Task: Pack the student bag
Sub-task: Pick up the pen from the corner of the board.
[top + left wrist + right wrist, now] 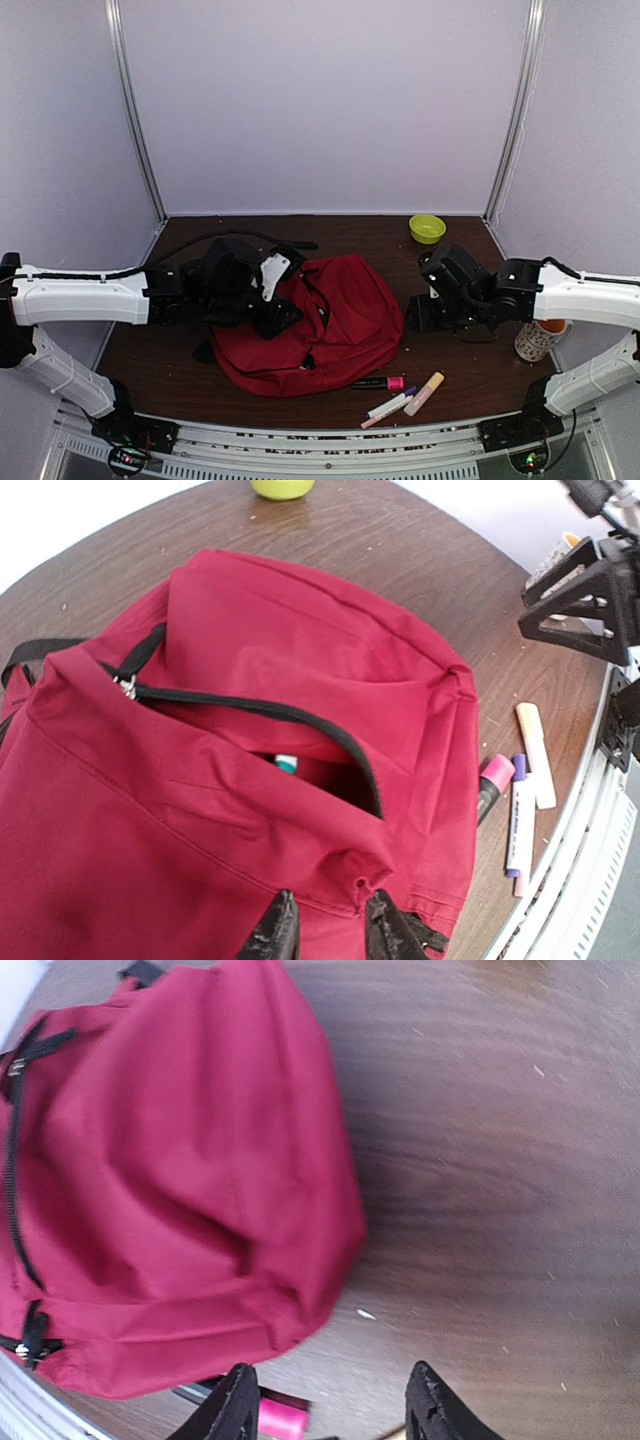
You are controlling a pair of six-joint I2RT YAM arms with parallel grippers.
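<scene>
The student bag (330, 320) is laid on the counter (350, 235), zip opened, a fold of its fabric seen between the left jaws; whether it is gripped cannot be told. The right jaws are spread, empty, just beside the bag.

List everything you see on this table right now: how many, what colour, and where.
student bag: one, dark red, table centre, zip open
teal-tipped item: one, inside the bag's opening, mostly hidden
markers: four, front edge, right of bag: pink-capped marker, purple-capped marker, pink-ended marker, cream marker
bowl: one, lime green, back right
cup: one, patterned, far right by the right arm
table: one, dark brown
left gripper: black, at the bag's edge
right gripper: black, open, right of bag
</scene>
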